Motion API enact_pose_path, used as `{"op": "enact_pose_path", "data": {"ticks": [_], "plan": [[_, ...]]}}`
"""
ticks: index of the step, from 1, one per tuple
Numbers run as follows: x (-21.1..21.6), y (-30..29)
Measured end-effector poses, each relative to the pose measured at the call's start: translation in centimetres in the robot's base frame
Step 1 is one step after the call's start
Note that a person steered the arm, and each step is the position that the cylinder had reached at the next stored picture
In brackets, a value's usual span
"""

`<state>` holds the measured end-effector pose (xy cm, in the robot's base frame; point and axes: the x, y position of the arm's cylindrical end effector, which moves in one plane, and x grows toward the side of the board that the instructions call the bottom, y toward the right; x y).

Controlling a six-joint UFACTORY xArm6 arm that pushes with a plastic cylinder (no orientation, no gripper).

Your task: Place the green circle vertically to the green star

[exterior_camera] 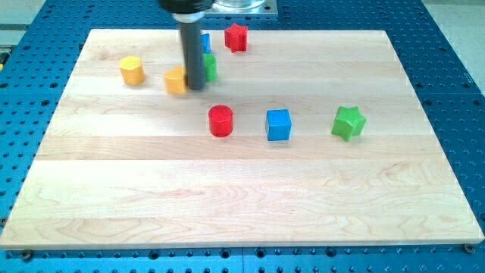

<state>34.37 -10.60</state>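
The green circle point(210, 67) sits near the view's top, partly hidden behind my rod. The green star point(348, 123) lies far to the view's right, at mid height. My tip point(195, 86) rests on the board just left of and below the green circle, between it and an orange block point(176, 80). The tip seems to touch both, though the rod hides the contact.
A blue block point(204, 42) shows just behind the rod above the green circle. A red star point(236, 37) lies at the top. A yellow block point(132, 70) is at the left. A red cylinder point(220, 120) and a blue cube point(278, 124) stand mid-board.
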Motion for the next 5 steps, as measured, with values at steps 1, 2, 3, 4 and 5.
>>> {"op": "enact_pose_path", "data": {"ticks": [1, 2, 3, 4, 5], "plan": [[0.0, -3.9], [-2.9, -3.7], [-3.5, 0.7], [1.1, 9.5], [2.1, 14.7]]}}
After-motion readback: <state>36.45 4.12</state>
